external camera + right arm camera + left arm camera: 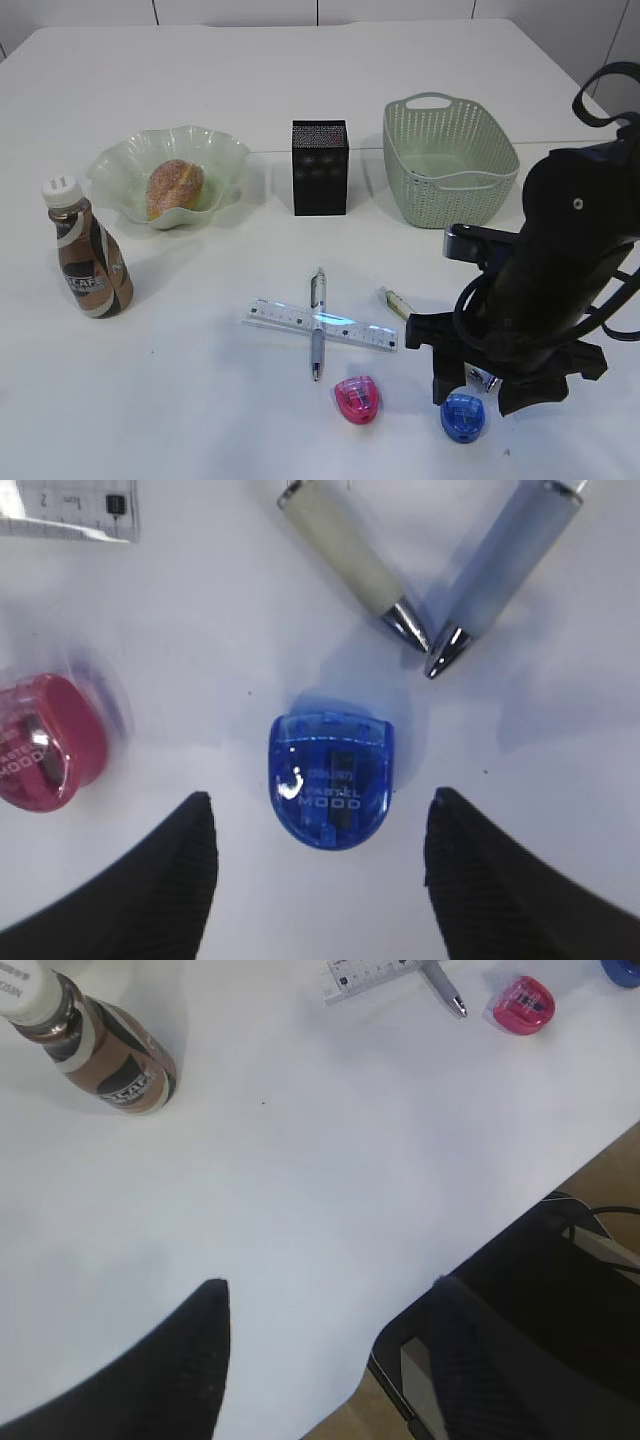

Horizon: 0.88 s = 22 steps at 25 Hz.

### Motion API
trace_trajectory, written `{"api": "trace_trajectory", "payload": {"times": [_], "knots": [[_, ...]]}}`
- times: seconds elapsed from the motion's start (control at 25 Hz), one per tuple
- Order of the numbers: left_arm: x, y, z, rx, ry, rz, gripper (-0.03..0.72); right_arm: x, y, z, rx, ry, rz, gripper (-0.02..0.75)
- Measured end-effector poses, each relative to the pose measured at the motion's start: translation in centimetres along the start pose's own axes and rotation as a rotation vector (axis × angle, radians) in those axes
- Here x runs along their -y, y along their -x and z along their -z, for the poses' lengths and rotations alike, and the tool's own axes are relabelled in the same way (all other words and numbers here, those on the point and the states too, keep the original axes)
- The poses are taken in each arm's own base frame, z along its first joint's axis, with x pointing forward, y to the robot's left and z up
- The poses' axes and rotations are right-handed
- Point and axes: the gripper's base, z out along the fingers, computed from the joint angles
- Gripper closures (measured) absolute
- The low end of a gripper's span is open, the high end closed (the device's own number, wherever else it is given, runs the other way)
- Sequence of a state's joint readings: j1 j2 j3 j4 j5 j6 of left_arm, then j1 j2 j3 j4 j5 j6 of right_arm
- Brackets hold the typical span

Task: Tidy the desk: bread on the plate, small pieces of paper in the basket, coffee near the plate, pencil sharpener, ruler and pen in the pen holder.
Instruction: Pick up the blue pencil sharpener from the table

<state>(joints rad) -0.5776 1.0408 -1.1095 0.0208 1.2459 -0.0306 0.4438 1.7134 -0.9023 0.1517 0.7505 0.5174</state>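
Right gripper point(318, 865) hangs over the blue sharpener point(331, 779), jaws apart either side (lined up to pinch it), nothing held. The pen holder point(320, 167) waits at twelve o'clock. Left gripper point(325, 1360) idles apart, empty, above the worktop point(330, 1190).

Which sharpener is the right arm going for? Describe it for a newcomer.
Look along the desk's near edge, beneath the right gripper. Between its open fingers lies the blue sharpener, translucent and dome-shaped. Its neighbour, the pink sharpener, lies left of it.
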Motion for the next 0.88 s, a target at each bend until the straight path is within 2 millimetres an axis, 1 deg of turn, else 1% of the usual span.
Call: {"api": "trace_trajectory", "payload": {"times": [0.2,0.4,0.64,0.84,0.88], "knots": [[0.0,0.0,0.0,0.000,0.000,0.000,0.251,0.0,0.2,-0.1,0.018,-0.005,-0.004,0.225],[0.0,0.0,0.0,0.000,0.000,0.000,0.252,0.1,0.3,-1.1,-0.010,-0.028,-0.007,0.225],[0.0,0.0,0.0,0.000,0.000,0.000,0.252,0.1,0.3,-1.3,-0.006,-0.028,-0.006,0.225],[0.0,0.0,0.0,0.000,0.000,0.000,0.252,-0.3,0.9,-1.4,0.001,-0.024,-0.005,0.225],[0.0,0.0,0.0,0.000,0.000,0.000,0.252,-0.6,1.3,-1.4,0.000,-0.023,-0.004,0.225]]}}
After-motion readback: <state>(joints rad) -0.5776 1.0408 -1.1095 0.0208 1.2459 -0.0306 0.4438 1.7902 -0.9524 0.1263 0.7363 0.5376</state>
